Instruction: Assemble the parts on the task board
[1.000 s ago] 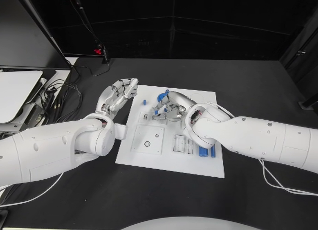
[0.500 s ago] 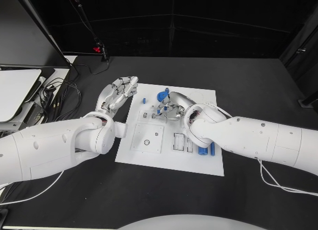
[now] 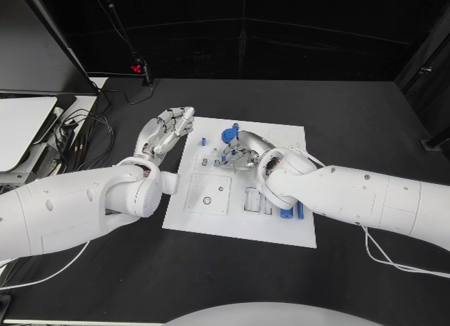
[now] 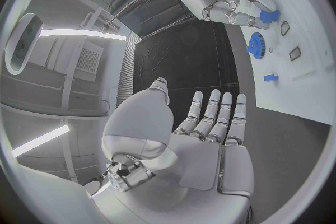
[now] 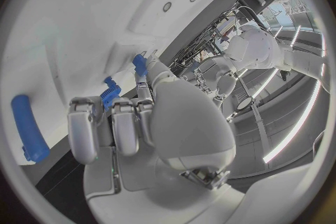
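Over the board's point(image 3: 284, 231) twelve o'clock end my right hand point(image 3: 240, 153) pinches a small blue part point(image 4: 269, 15), which I judge must next seat in its slot, while my left hand point(image 3: 166, 132) hovers open at nine o'clock.

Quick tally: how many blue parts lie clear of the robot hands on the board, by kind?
Blue gear: 1
Small blue peg: 1
Long blue bars: 2
Total: 4; any beneath the right robot hand cannot be counted.

Even, bright light — fisheye-bent wrist views
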